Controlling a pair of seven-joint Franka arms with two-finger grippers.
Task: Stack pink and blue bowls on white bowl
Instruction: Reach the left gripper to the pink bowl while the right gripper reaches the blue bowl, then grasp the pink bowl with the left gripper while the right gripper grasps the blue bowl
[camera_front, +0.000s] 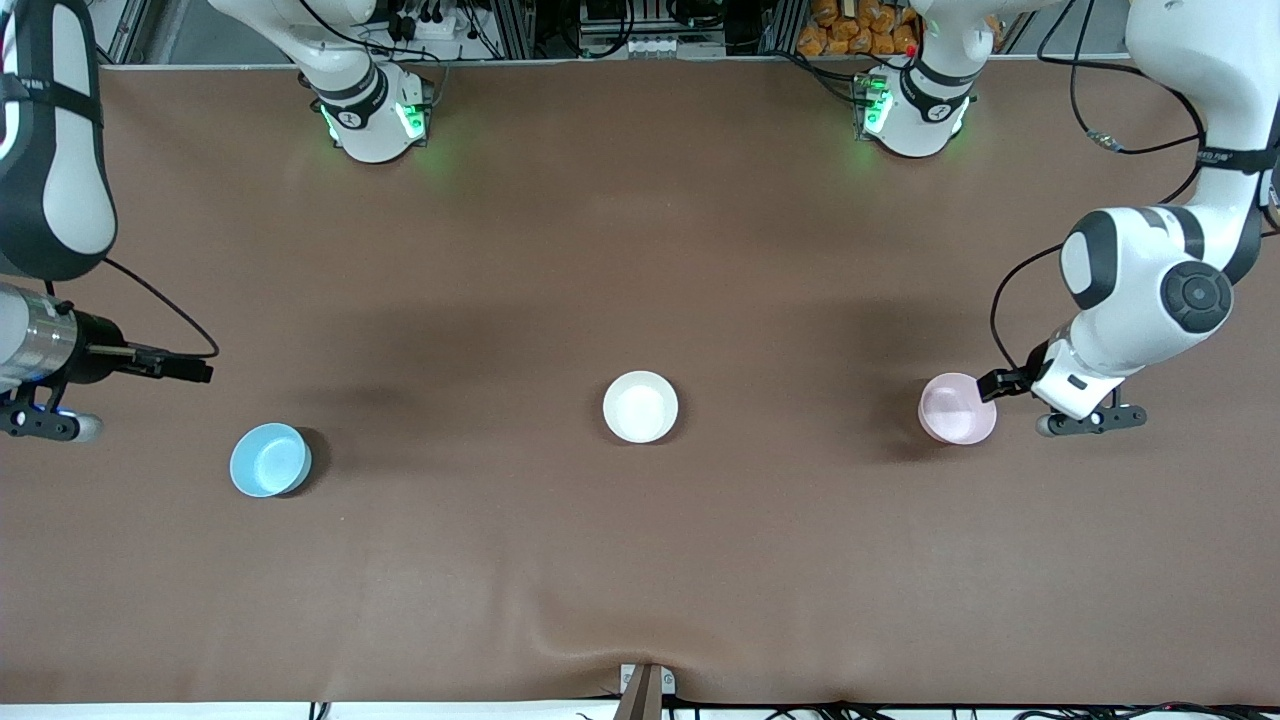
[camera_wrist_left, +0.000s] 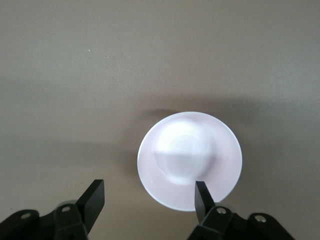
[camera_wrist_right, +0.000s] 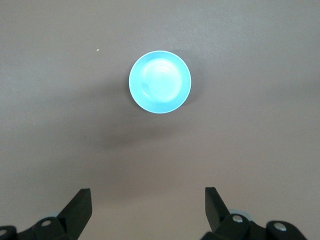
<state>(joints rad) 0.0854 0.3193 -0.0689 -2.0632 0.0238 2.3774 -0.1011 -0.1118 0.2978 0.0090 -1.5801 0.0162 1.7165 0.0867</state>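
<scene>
Robotics lab — arm bases, cables, aluminium framing

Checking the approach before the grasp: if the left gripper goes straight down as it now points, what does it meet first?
Most likely the pink bowl: the left gripper is open, with one finger over the bowl's rim and the other over bare table. Height above it is unclear.

Three small shiny bowls sit upright on the table, well apart: the blue bowl toward the right arm's end, white bowl between, pink bowl toward the left arm's end.
</scene>
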